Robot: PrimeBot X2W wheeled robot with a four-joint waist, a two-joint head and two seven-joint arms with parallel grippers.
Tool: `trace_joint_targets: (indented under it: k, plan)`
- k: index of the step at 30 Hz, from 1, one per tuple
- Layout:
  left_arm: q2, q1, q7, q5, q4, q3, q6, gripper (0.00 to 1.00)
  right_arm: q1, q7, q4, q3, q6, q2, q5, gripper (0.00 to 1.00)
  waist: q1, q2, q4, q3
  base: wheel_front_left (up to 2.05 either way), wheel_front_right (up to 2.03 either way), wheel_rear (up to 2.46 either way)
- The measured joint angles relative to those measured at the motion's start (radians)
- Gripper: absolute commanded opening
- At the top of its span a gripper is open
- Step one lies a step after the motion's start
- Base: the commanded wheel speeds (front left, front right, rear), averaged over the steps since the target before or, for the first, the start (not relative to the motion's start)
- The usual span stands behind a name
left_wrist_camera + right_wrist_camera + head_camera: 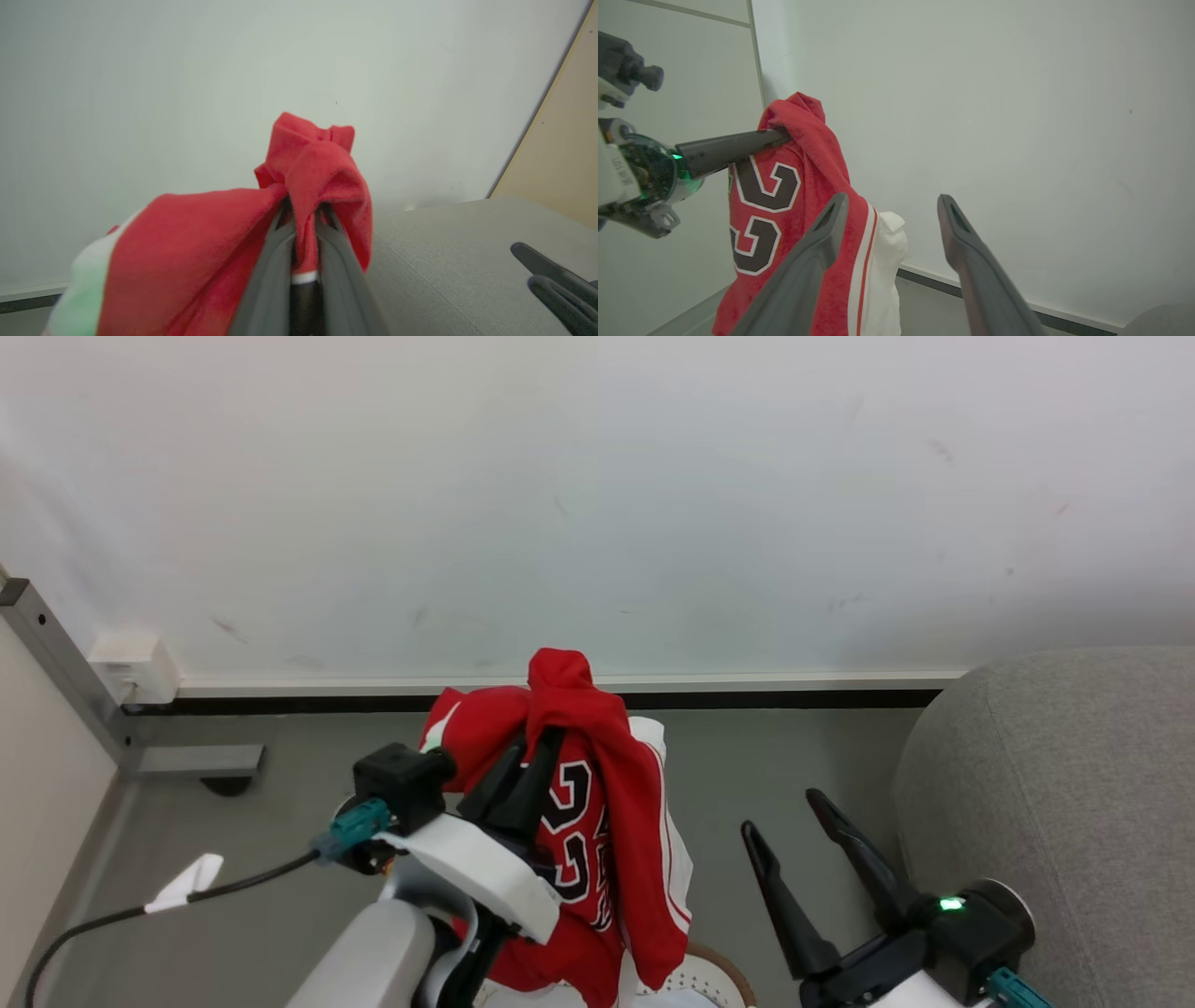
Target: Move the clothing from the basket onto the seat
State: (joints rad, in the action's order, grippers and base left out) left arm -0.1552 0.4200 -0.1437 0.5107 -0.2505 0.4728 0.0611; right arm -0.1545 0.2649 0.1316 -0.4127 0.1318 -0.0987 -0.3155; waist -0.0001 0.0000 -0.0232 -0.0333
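A red jersey (597,840) with black-and-white numerals and white trim hangs in the air from my left gripper (540,745), which is shut on a bunched fold near its top. The left wrist view shows that red fold (317,163) pinched between the two fingers (275,261). My right gripper (782,812) stands open and empty to the right of the jersey, next to the grey seat (1055,784). In the right wrist view the jersey (794,214) hangs left of the open fingers (822,242). A sliver of the basket's tan rim (724,966) peeks out below the jersey.
A white wall (597,495) with a dark baseboard runs across the back. A grey metal post and foot (112,728) stand at the left. The floor (766,756) between jersey and seat is grey. A black cable (168,905) with a white tag trails from my left wrist.
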Motion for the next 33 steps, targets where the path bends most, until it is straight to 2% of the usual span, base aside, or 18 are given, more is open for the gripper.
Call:
trace_joint_targets:
  k: [5,10,19,25,33]
  plan:
    - [0.014,-0.003,0.011,-0.012,0.003,0.043,0.003,0.0,-0.067,0.0,0.043,-0.113,0.0,-0.024,-0.003,1.0,0.0,0.0,0.015,0.007,0.0,0.0,0.0]
    - [0.03,-0.013,0.012,-0.018,-0.006,0.094,0.019,0.0,-0.181,0.0,0.161,-0.242,0.0,-0.055,-0.016,1.0,0.0002,0.0,0.036,0.011,0.0,0.0,0.0]
    - [0.067,-0.019,0.011,-0.017,-0.025,0.195,0.044,0.0,-0.328,-0.011,0.383,-0.41,0.0,-0.097,-0.13,1.0,0.0002,0.0,0.11,0.0,0.0,0.0,0.0]
    - [0.078,-0.009,0.019,-0.008,-0.031,0.275,0.057,0.0,-0.368,-0.011,0.455,-0.519,0.0,-0.124,-0.221,1.0,0.0002,0.0,0.171,-0.012,0.0,0.0,0.0]
    - [0.086,0.011,0.017,0.018,-0.033,0.332,0.063,0.0,-0.39,-0.007,0.542,-0.625,0.0,-0.115,-0.332,1.0,0.0002,0.0,0.242,-0.025,0.0,0.0,0.0]
